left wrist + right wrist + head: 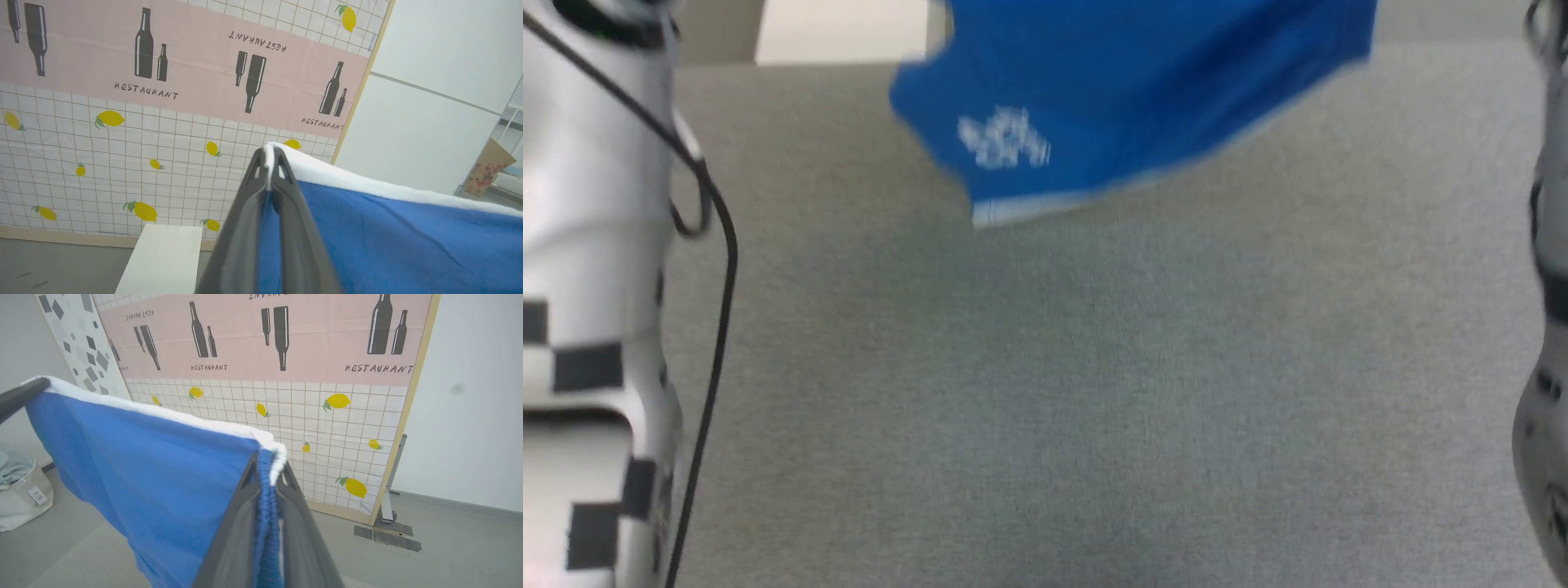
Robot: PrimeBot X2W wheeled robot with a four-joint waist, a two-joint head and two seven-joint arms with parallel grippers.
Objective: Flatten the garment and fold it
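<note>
Garment [1127, 98]: blue shorts, hanging in the air above the grey worktop [1094, 408], far side, top of the head view, blurred. White logo print faced the camera and a white trim band ran along the low hem. No part of it visibly touched the worktop.

The top edge, white-banded, was stretched between both grippers. Left gripper [269, 163]: jaws pinched together on one corner of that band, white trim showing at the tips. Right gripper [269, 465]: jaws clamped on the opposite corner, a gathered blue ridge bunched between them. The edge between them ran fairly taut with a slight sag.

Handling, as a judgement: light, soft, limp cloth with no stiffness, likely to sway and crease when lowered. It is not fragile and probably not slippery. The banded corners look like the best hold, since thicker fabric there gives the jaws bite and keeps the panel spread. Mid-panel pinches would bunch it.

Pale forearms stood at both head-view edges. Behind was a backdrop panel [163, 61] with bottles and lemons, a white block [163, 257] below it, and a fabric basket [20, 498] on the floor.
</note>
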